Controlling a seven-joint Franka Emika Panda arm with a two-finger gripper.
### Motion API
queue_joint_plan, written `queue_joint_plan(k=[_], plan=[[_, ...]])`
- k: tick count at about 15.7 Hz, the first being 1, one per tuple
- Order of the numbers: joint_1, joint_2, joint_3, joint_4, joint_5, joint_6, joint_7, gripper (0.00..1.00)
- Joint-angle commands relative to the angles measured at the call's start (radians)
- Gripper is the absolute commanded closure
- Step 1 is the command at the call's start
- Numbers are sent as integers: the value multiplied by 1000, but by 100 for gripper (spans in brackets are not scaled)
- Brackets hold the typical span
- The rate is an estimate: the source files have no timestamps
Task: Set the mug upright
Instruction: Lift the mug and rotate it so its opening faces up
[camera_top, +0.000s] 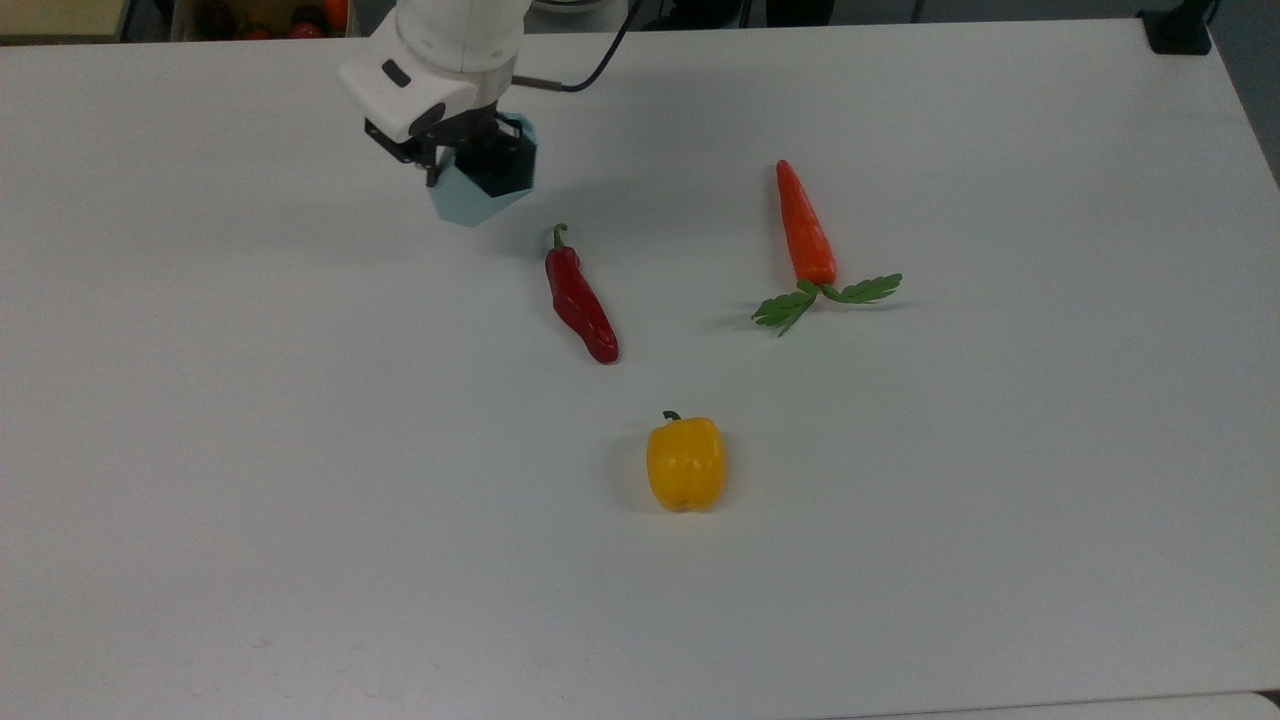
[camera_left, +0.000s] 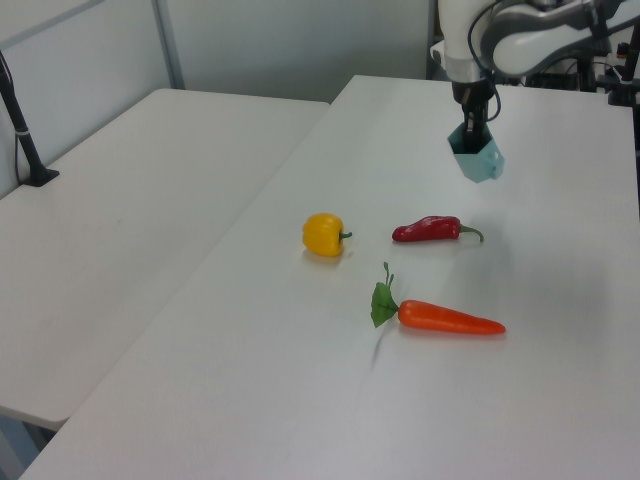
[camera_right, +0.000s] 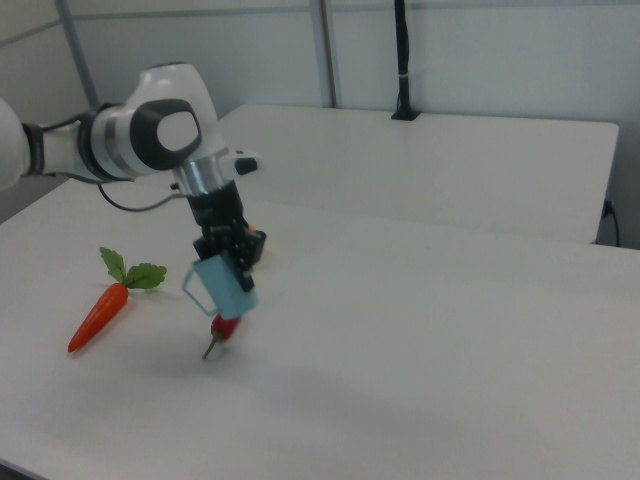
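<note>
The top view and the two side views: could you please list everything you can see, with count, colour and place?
mug: one, pale light blue, held off the table in the hand, mouth up, tilted.
chili pepper: one, red, lying on the table to the top view's right of the mug.
carrot: one, orange with green leaves, lying further to the top view's right.
bell pepper: one, yellow, lying nearest the top view's bottom edge.
table: one, white, under all of it.
second table: one, white, on the left view's left.
arm: one, white.
hand: one, dark, gripping the mug's rim.
</note>
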Motion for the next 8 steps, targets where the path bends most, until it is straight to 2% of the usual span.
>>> queue_joint_plan(k=[1,4,8], plan=[[40,-40,8,-2,179,-14,-41,100],[50,-26,71,-7,273,42,-169,100],[42,-3,75,-12,477,50,-517,100]])
